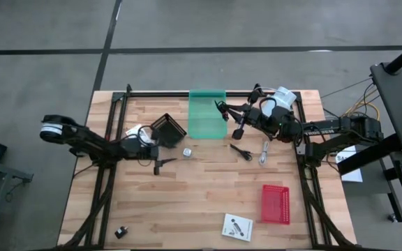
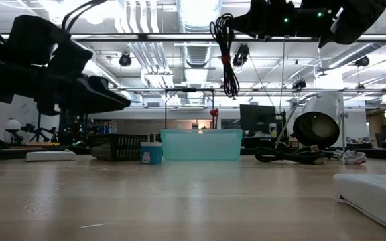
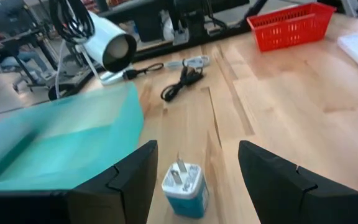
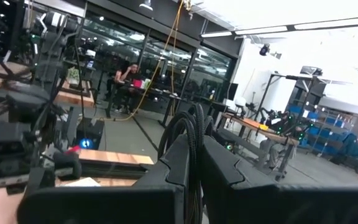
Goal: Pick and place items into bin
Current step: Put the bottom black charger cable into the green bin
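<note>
The right tool [image 1: 223, 111] is gripping a coiled black cable [image 2: 227, 57], which is hanging limp beneath it, just beside the green bin [image 1: 207, 115]. The cable looks light and floppy, best pinched across its bundled loops. The left tool [image 3: 194, 180] is hovering with fingers part open, above and short of a small white-and-blue plug adapter [image 3: 186, 185] sitting on the counter [image 1: 201, 188]; the adapter seems rigid, light, graspable by its flat sides.

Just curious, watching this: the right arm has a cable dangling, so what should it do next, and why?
Probably carry it over the bin and let go. The right gripper is shut on the cable, hanging high beside the bin's edge, not yet clearly above it.
</note>
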